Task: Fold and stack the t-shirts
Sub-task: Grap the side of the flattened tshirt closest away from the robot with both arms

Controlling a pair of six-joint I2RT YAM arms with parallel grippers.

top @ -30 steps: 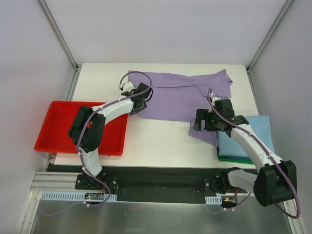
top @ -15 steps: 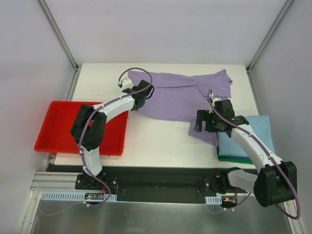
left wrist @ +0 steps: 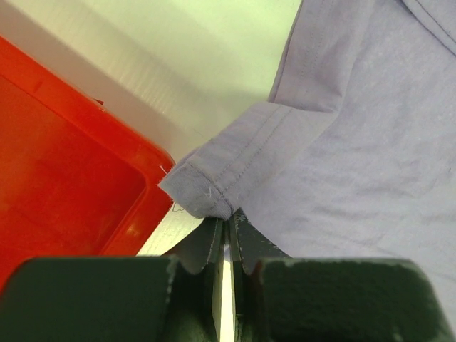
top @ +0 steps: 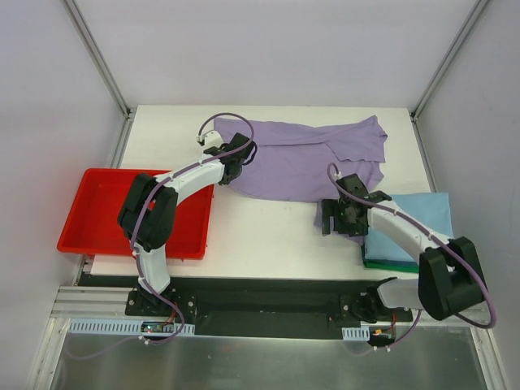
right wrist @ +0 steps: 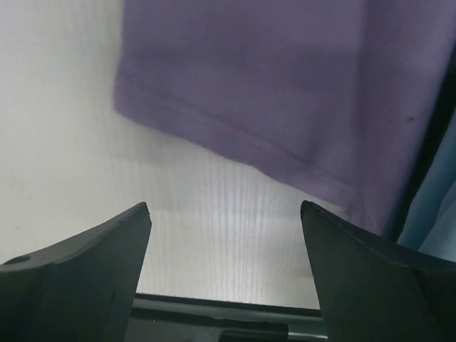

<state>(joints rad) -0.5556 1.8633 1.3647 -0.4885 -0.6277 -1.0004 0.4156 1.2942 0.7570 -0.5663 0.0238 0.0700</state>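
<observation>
**Q:** From overhead, where does the work stand?

**A:** The lavender t-shirt (top: 313, 154) lies spread across the far half of the counter (top: 268, 236). One corner trails down to the left edge of the folded light blue t-shirt (top: 418, 223), which sits on the dark green t-shirt (top: 390, 264) at the right. My left end effector (top: 241, 154) is at the shirt's left edge, just beyond the red tray (top: 97, 211). My right end effector (top: 341, 221) hangs over the trailing corner.

**Q:** How will it handle?

**A:** Light and limp, with no stiffness, I judge. Lifted from one point it would sag and bunch. It wants two holds on stitched edges, where the doubled cloth gives something to bite on.

**Q:** And the left wrist view?

**A:** It shows what the overhead cannot. My left jaws are pinched shut on the shirt's near bottom corner, gripping just under its folded hem. The tray's corner is close by on the left.

**Q:** The right wrist view?

**A:** My right fingers (right wrist: 92, 256) stand wide apart over bare counter, holding nothing. The sleeve's hem (right wrist: 271, 153) lies just ahead of them, untouched, and a sliver of blue shows at the far right. In the overhead view my wrist hides that gap.
</observation>
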